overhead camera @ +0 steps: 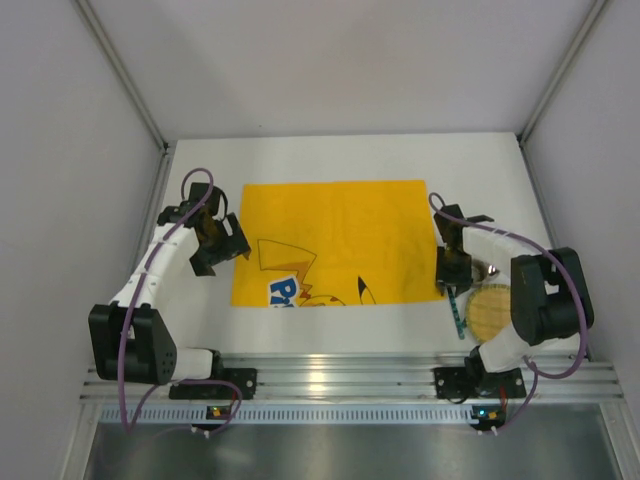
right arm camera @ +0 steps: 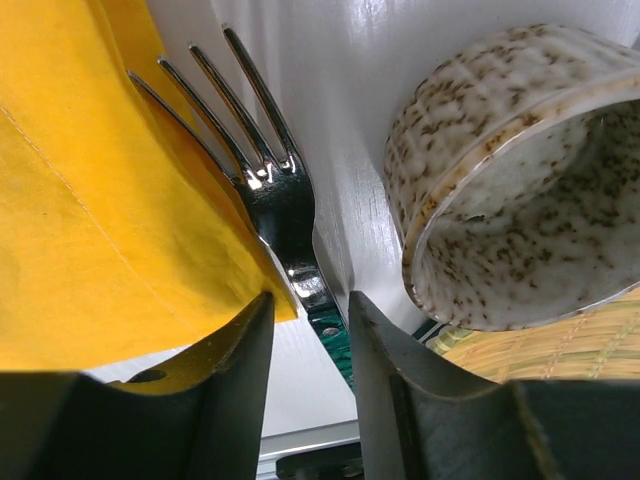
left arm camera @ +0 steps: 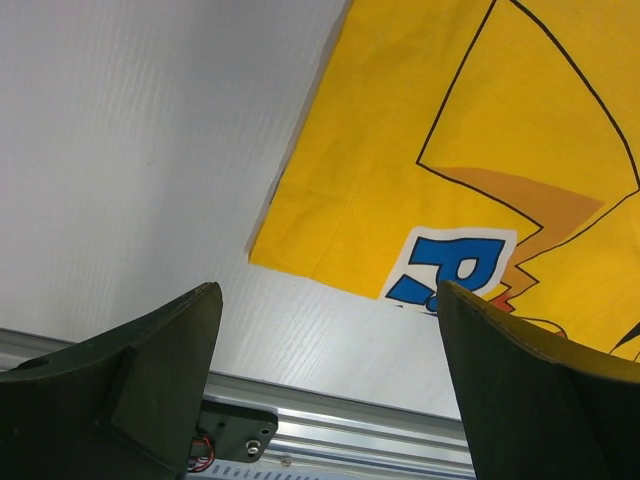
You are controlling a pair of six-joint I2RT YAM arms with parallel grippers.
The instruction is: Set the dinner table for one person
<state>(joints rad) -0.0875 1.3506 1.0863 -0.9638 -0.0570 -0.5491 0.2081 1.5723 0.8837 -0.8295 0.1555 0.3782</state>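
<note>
The white dinner table (overhead camera: 330,160) carries a yellow cartoon-printed mat (overhead camera: 330,240) at its middle. A fork (right arm camera: 275,190) with a green handle (overhead camera: 459,313) lies on the table at the mat's right edge, its tines beside the cloth (right arm camera: 80,220). My right gripper (overhead camera: 452,272) is low over the fork. In the right wrist view its narrowly parted jaws (right arm camera: 310,330) straddle the fork's neck, with bare table showing beside the handle. A speckled ceramic cup (right arm camera: 480,130) stands upright just right of the fork. My left gripper (overhead camera: 215,247) is open and empty above the mat's left corner (left arm camera: 450,130).
A round woven coaster (overhead camera: 492,312) lies under and right of the cup (overhead camera: 487,268) and also shows in the right wrist view (right arm camera: 560,350). An aluminium rail (overhead camera: 340,375) runs along the near table edge. Grey walls enclose the table on three sides.
</note>
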